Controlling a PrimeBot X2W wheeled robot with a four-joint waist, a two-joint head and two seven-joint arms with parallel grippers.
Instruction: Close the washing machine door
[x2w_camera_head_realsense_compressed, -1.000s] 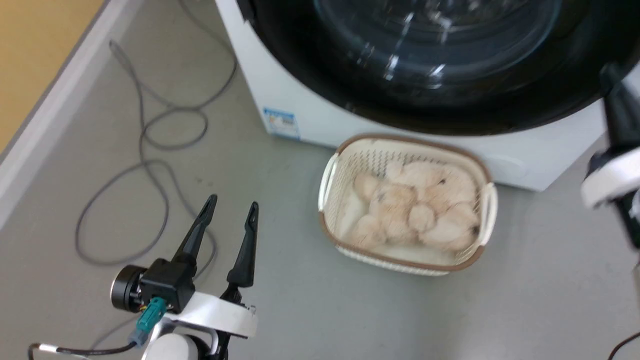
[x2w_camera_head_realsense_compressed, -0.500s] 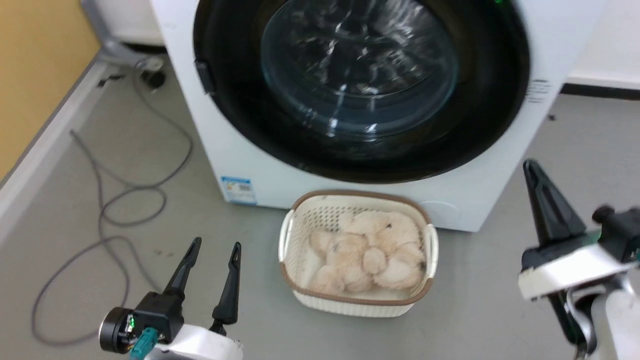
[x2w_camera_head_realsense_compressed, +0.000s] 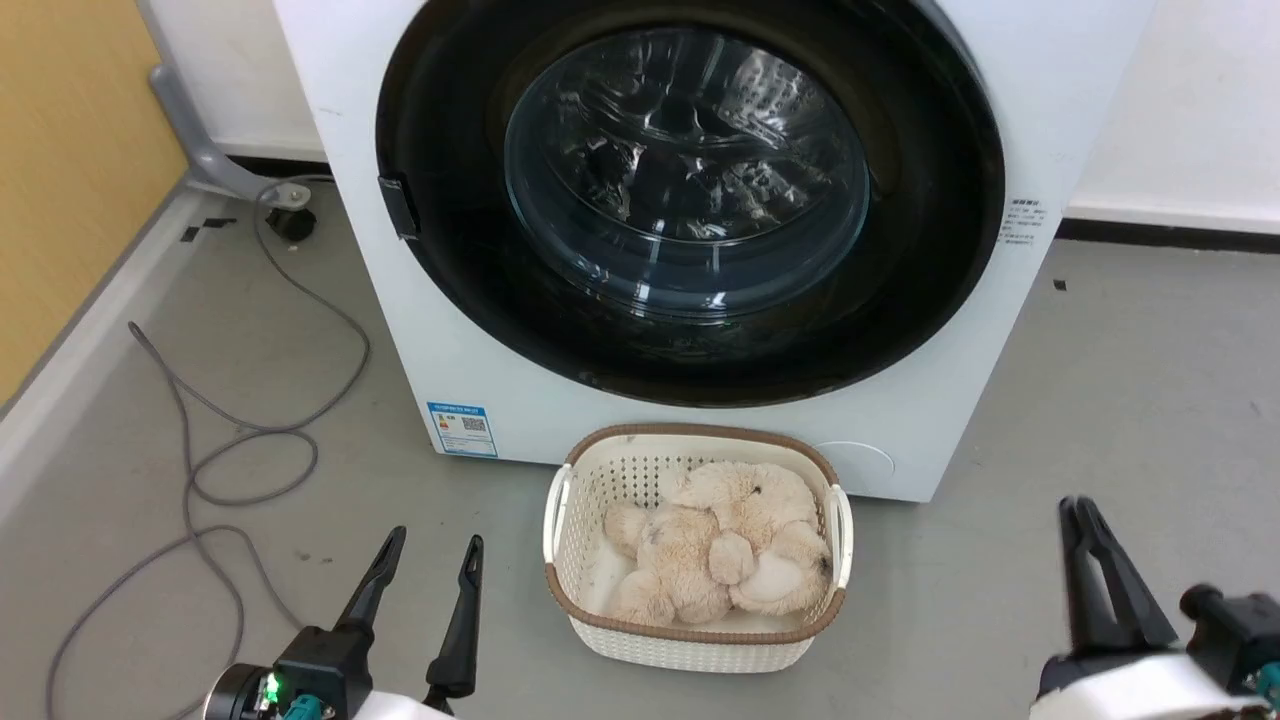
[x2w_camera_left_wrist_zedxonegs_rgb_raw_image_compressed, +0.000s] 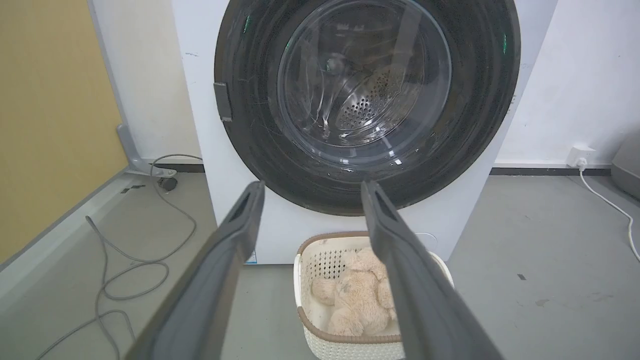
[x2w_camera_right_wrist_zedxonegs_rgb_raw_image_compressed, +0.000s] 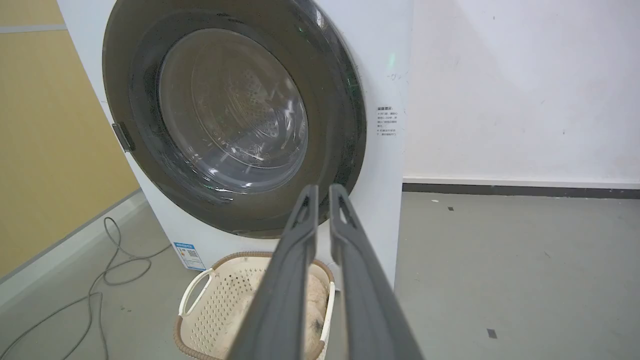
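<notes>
the washer stands on the floor, front toward the robot. the door lies flush in it, facing out, latch at the left. basket just below. left tool released; right tool clenched, empty.

The floor is grey and smooth. The washing machine stands on it, against the white wall. Just in front of the machine, near its lower edge, a cream basket sits on the floor. To the left of the machine a thin grey cable lies in loose loops. To the right, a white cable runs down from a wall socket and along the floor. A small dark mark is also there.
</notes>
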